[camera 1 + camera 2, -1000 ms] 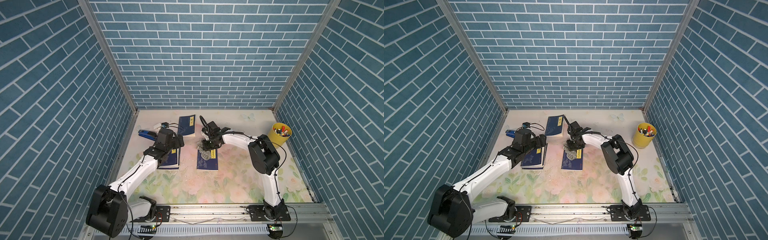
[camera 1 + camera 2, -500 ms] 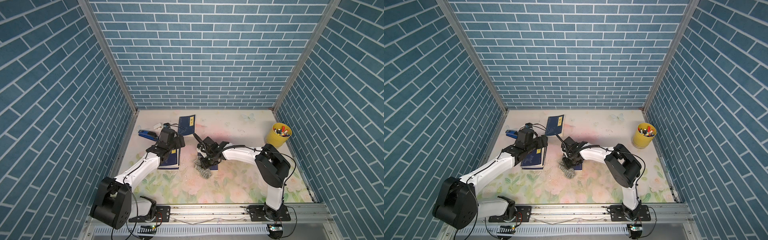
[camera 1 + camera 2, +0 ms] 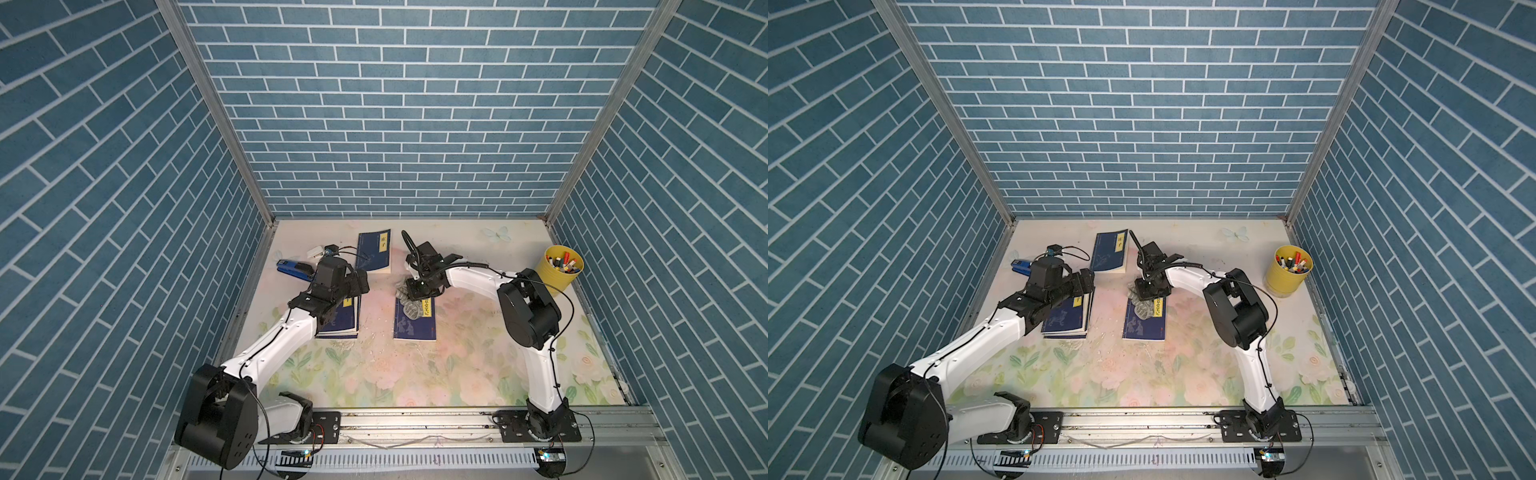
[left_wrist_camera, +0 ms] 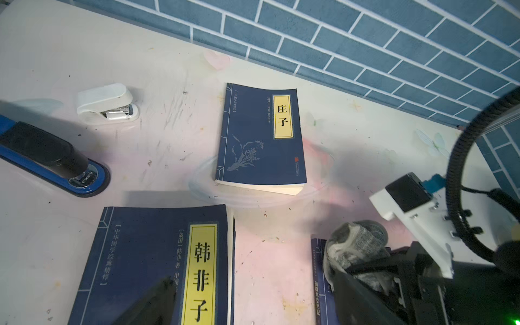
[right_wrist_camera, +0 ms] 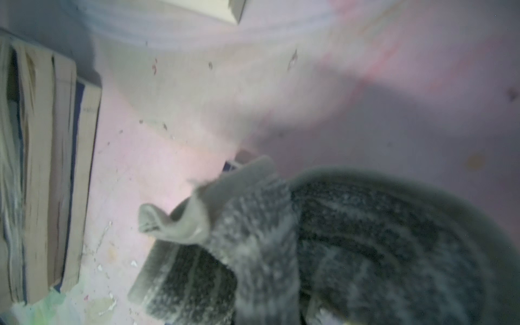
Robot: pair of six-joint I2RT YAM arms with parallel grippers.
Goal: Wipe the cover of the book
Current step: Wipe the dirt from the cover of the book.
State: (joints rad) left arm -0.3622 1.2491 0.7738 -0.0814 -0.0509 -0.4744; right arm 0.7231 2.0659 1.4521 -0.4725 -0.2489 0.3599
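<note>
The book [image 3: 414, 328] [image 3: 1144, 328] lies in the middle of the floral mat, blue with a yellow title strip. My right gripper [image 3: 419, 289] [image 3: 1152, 289] sits at its far end, shut on a grey patterned cloth [image 3: 409, 307] [image 3: 1144, 308] that drapes onto the cover. In the right wrist view the cloth [image 5: 365, 239] fills the lower right and hides the fingers. My left gripper [image 3: 359, 284] [image 4: 259, 315] is open, hovering over the far end of a second blue book [image 3: 338, 320] [image 4: 157, 267], holding nothing.
A third blue book [image 3: 374, 251] [image 4: 261, 135] lies farther back. A blue stapler [image 3: 293, 268] and a white stapler [image 3: 316, 251] sit near the left wall. A yellow cup of pens [image 3: 561, 270] stands at the right. Small scraps litter the mat [image 3: 374, 345].
My right gripper dragged the cloth down to the book's near end, then back up to its far end. The left arm has barely shifted.
</note>
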